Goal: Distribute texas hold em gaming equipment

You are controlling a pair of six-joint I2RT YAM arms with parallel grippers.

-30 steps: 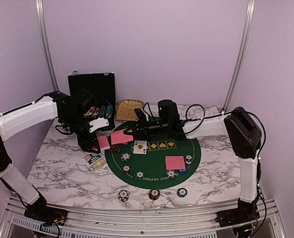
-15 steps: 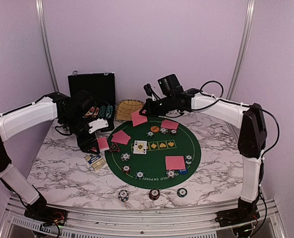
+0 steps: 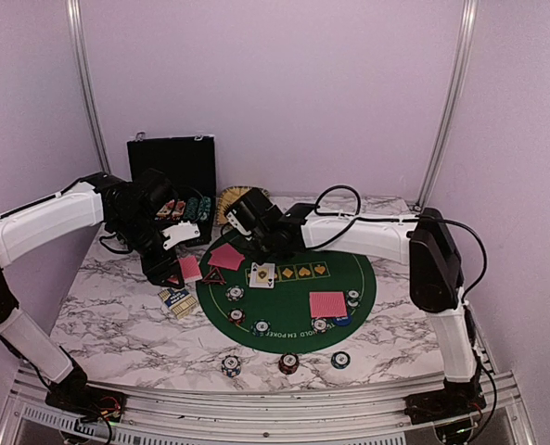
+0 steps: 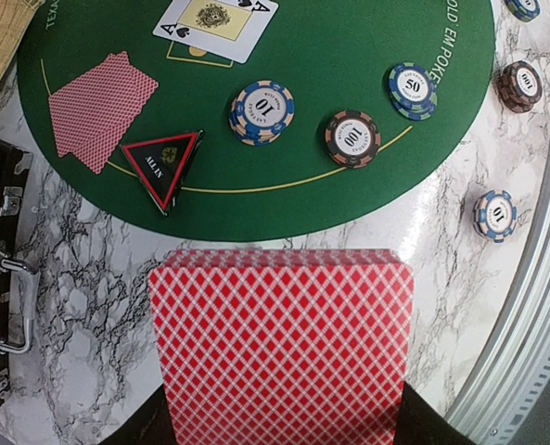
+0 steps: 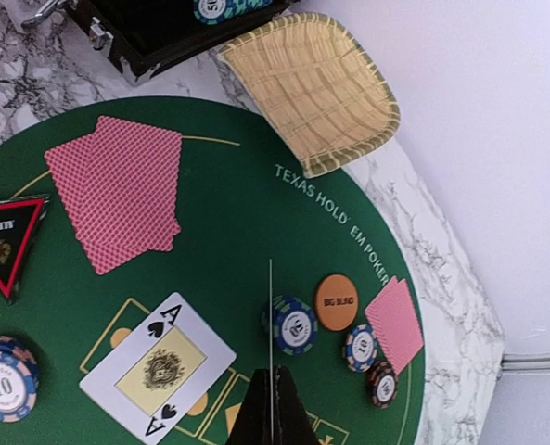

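Note:
My left gripper (image 3: 184, 269) is shut on a deck of pink-red-backed cards (image 4: 282, 338), held above the marble left of the green mat (image 3: 288, 320). My right gripper (image 3: 270, 246) is shut on a single card (image 5: 271, 315), seen edge-on, above the mat beside the face-up ace of spades (image 5: 159, 371). Two face-down cards (image 5: 117, 190) and the black-red triangle (image 5: 6, 241) lie at the mat's left. The orange disc (image 5: 336, 302), striped chips (image 5: 296, 324) and two more cards (image 5: 395, 324) lie at the far side. Another card pair (image 3: 327, 304) lies at the near right.
The black hard case (image 3: 172, 167) stands open at the back left, with the straw basket (image 5: 312, 88) beside it. A small blue card box (image 3: 177, 299) lies on the marble by the mat. Three chips (image 3: 288, 362) sit near the front edge.
My right arm has swung from high at the back down and left, and now holds its card low over the mat near the ace. My left arm has stayed put.

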